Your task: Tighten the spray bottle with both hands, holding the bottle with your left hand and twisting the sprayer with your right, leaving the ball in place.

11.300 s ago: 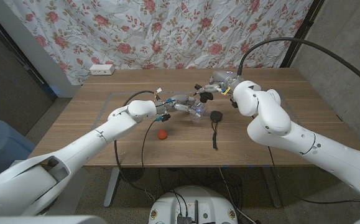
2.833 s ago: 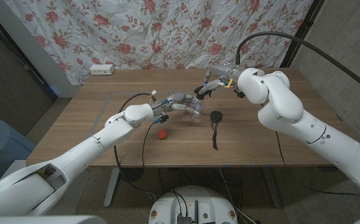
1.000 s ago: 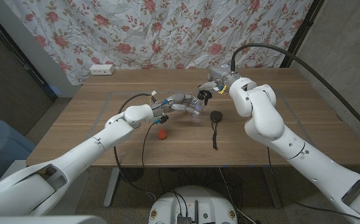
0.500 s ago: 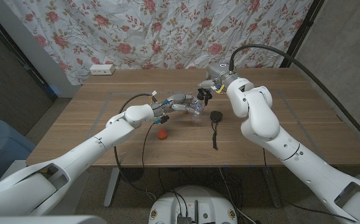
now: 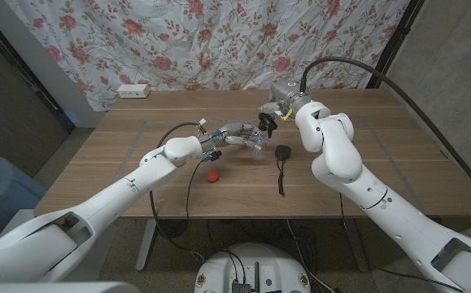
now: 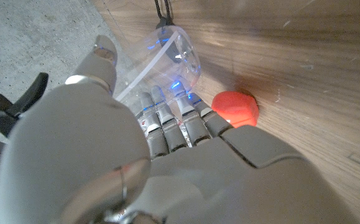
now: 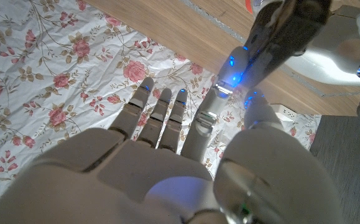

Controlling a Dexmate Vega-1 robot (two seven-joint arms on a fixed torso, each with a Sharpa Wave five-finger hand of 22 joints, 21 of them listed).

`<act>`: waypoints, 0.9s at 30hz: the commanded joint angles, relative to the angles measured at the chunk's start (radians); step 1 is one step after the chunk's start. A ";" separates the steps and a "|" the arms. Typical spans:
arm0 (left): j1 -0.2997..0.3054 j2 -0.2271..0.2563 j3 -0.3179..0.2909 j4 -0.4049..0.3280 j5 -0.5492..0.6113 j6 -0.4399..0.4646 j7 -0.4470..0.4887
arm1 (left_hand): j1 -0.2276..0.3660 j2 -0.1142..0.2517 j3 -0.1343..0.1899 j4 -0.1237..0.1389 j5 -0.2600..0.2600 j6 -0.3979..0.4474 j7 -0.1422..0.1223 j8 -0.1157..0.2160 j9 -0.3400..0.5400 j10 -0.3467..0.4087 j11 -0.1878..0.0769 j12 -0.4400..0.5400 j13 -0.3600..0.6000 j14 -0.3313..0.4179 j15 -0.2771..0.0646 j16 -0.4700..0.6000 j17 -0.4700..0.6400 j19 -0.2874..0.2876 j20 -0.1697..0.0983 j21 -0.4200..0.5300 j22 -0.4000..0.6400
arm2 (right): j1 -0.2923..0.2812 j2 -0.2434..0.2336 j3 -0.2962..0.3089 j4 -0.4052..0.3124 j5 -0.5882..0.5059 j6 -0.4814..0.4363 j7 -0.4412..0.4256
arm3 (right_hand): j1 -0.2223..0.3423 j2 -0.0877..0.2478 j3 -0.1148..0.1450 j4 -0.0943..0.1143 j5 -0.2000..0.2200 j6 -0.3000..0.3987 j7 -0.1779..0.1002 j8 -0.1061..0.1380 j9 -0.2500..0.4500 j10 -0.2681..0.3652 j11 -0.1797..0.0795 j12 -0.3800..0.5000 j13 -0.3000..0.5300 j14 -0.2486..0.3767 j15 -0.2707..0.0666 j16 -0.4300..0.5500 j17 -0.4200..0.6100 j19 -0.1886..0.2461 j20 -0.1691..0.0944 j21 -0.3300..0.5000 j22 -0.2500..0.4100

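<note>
Both hands on the spray bottle (image 5: pixel 255 142): left hand (image 5: pixel 237 133) fingers around its body, right hand (image 5: pixel 269 116) fingers pinching the sprayer (image 5: pixel 265 124).

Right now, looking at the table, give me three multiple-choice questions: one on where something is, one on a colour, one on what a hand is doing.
1. Where is the ball?
A. On the table, nearer the robot than the bottle
B. Inside the bottle
C. On the white power strip

2. What colour is the ball?
A. Blue
B. Red
C. Green

3. What is the left hand doing?
A. Resting on the ball
B. Hanging off the table
C. Holding the clear spray bottle

Answers:
1 A: the ball lies on the wooden table, in front of the spray bottle.
2 B: it shows red in both views.
3 C: the left hand grips the bottle; the right hand pinches the black sprayer.
</note>
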 commanded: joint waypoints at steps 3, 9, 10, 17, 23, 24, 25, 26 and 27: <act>-0.009 -0.003 0.001 0.014 -0.001 -0.008 -0.009 | -0.119 0.149 0.024 0.014 0.003 0.002 -0.002 0.254 0.002 0.034 -0.028 -0.001 0.005 0.003 -0.120 0.000 0.003 0.002 -0.049 -0.004 0.003 | 0.020 -0.025 0.003 -0.008 0.011 -0.003 0.011 | -0.063 -0.017 -0.017 0.022 -0.008 -0.020 0.002 -0.015 -0.007 -0.003 0.011 -0.013 0.001 0.000 0.011 -0.003 0.002 -0.005 0.015 -0.001 0.003; -0.006 -0.002 -0.001 0.009 -0.002 -0.006 -0.007 | -0.120 0.147 0.024 0.013 0.003 0.004 -0.004 0.255 0.001 0.035 -0.029 -0.002 0.006 0.004 -0.120 0.000 0.003 0.002 -0.050 -0.004 0.003 | 0.025 -0.050 0.015 -0.025 0.008 0.012 0.022 | -0.122 -0.028 -0.036 0.040 -0.006 -0.052 0.008 -0.045 -0.021 -0.010 0.022 -0.023 0.003 -0.005 0.020 -0.009 0.004 -0.010 0.020 -0.001 0.004; -0.005 -0.001 -0.001 0.009 -0.003 -0.006 -0.006 | -0.120 0.145 0.024 0.012 0.003 0.007 -0.004 0.257 0.001 0.036 -0.030 -0.002 0.006 0.004 -0.122 0.000 0.003 0.002 -0.051 -0.003 0.003 | 0.025 -0.055 0.017 -0.028 0.009 0.016 0.025 | -0.130 -0.029 -0.039 0.042 -0.005 -0.063 0.008 -0.052 -0.022 -0.012 0.024 -0.025 0.003 -0.008 0.024 -0.011 0.005 -0.012 0.022 -0.002 0.004; -0.003 0.003 -0.003 0.007 -0.004 -0.009 -0.009 | -0.117 0.144 0.023 0.008 0.002 0.009 0.000 0.259 0.001 0.047 -0.029 -0.001 0.006 0.005 -0.123 0.003 0.005 0.003 -0.052 -0.003 0.003 | 0.019 -0.096 0.052 -0.055 0.045 0.046 0.035 | -0.162 -0.020 -0.044 0.046 -0.003 -0.159 0.005 -0.104 -0.020 -0.043 0.036 -0.043 0.005 -0.031 0.033 -0.023 0.008 -0.024 0.034 -0.003 0.004; -0.013 0.003 0.000 0.019 -0.005 -0.014 -0.026 | -0.112 0.142 0.022 0.005 0.002 0.010 0.000 0.260 0.001 0.047 -0.030 -0.002 0.007 0.007 -0.124 0.005 0.007 0.004 -0.052 -0.003 0.003 | 0.015 -0.135 0.085 -0.077 0.101 0.074 0.039 | -0.167 -0.009 -0.041 0.037 -0.004 -0.233 -0.005 -0.139 -0.014 -0.070 0.037 -0.052 0.007 -0.066 0.047 -0.040 0.010 -0.062 0.065 -0.011 0.004; -0.014 0.003 0.000 0.021 -0.007 -0.015 -0.029 | -0.111 0.142 0.023 0.004 0.002 0.011 0.001 0.260 0.001 0.047 -0.030 -0.002 0.007 0.006 -0.124 0.005 0.007 0.004 -0.053 -0.003 0.003 | 0.014 -0.140 0.090 -0.080 0.109 0.077 0.040 | -0.167 -0.008 -0.041 0.036 -0.004 -0.238 -0.006 -0.141 -0.014 -0.076 0.038 -0.053 0.007 -0.074 0.047 -0.044 0.010 -0.064 0.067 -0.011 0.004; -0.015 0.003 0.000 0.023 -0.008 -0.016 -0.033 | -0.110 0.142 0.022 0.004 0.002 0.010 0.000 0.260 0.001 0.048 -0.029 -0.002 0.007 0.006 -0.124 0.005 0.007 0.004 -0.053 -0.003 0.003 | 0.012 -0.146 0.098 -0.084 0.124 0.080 0.041 | -0.168 -0.007 -0.041 0.035 -0.004 -0.246 -0.007 -0.145 -0.013 -0.079 0.039 -0.054 0.007 -0.078 0.050 -0.046 0.011 -0.068 0.069 -0.011 0.004; -0.017 0.003 0.000 0.025 -0.009 -0.017 -0.036 | -0.110 0.140 0.021 0.003 0.002 0.012 0.000 0.261 0.001 0.048 -0.029 -0.002 0.007 0.007 -0.125 0.005 0.007 0.004 -0.053 -0.003 0.003 | 0.010 -0.152 0.106 -0.088 0.142 0.083 0.041 | -0.169 -0.006 -0.041 0.032 -0.004 -0.269 -0.012 -0.155 -0.012 -0.085 0.041 -0.055 0.008 -0.083 0.057 -0.048 0.011 -0.075 0.071 -0.011 0.004; -0.018 0.002 0.001 0.027 -0.010 -0.019 -0.040 | -0.109 0.140 0.021 0.003 0.002 0.011 0.000 0.261 0.001 0.046 -0.030 -0.003 0.007 0.006 -0.125 0.006 0.008 0.004 -0.053 -0.003 0.003 | 0.008 -0.158 0.114 -0.091 0.157 0.086 0.041 | -0.169 -0.006 -0.041 0.031 -0.005 -0.275 -0.010 -0.158 -0.012 -0.092 0.039 -0.057 0.008 -0.086 0.058 -0.050 0.011 -0.081 0.074 -0.012 0.004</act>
